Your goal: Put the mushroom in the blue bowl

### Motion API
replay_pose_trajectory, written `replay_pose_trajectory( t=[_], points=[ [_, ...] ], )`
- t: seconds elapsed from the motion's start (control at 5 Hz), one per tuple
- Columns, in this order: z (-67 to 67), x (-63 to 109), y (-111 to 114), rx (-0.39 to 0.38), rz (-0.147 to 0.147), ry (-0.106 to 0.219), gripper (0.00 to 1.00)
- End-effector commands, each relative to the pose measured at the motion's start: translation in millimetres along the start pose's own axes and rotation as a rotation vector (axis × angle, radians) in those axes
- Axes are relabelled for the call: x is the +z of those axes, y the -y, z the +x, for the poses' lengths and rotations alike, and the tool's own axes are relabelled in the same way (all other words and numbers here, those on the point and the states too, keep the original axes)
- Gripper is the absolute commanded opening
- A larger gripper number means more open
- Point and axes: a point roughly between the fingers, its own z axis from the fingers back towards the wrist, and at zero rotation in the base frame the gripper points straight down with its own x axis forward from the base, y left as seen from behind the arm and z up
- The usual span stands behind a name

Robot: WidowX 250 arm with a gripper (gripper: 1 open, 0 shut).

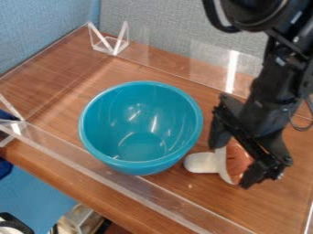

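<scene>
1. A clear wall [134,206] is running along the table's [73,78] near edge, close in front of the bowl [141,127]; open wood is lying behind and to the left of the bowl.
2. One bowl, one mushroom [218,163] and one gripper [248,154] are showing.
3. The mushroom is lying on its side just right of the bowl, stem pointing toward the bowl, cap away.
4. The gripper is pointing down with fingers spread, straddling the cap, not pinching it.
</scene>
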Motion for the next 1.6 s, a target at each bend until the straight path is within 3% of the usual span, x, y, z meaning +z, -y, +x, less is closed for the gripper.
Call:
replay_pose_trajectory(
  t=[0.0, 0.6, 1.0, 1.2, 1.4],
  points=[
    [7.9, 5.6, 9, -0.018, -0.003, 0.055, 1.0],
    [-8.5, -22.9, -14, -0.146, -0.011, 0.091, 1.0],
    [0.1, -6.9, 4, -0.163, -0.007, 0.101, 1.0],
    [-6.4, -4.1, -3, -0.16, -0.009, 0.096, 1.0],
    [-4.6, -11.7, -11, -0.195, -0.007, 0.092, 1.0]
  ],
)
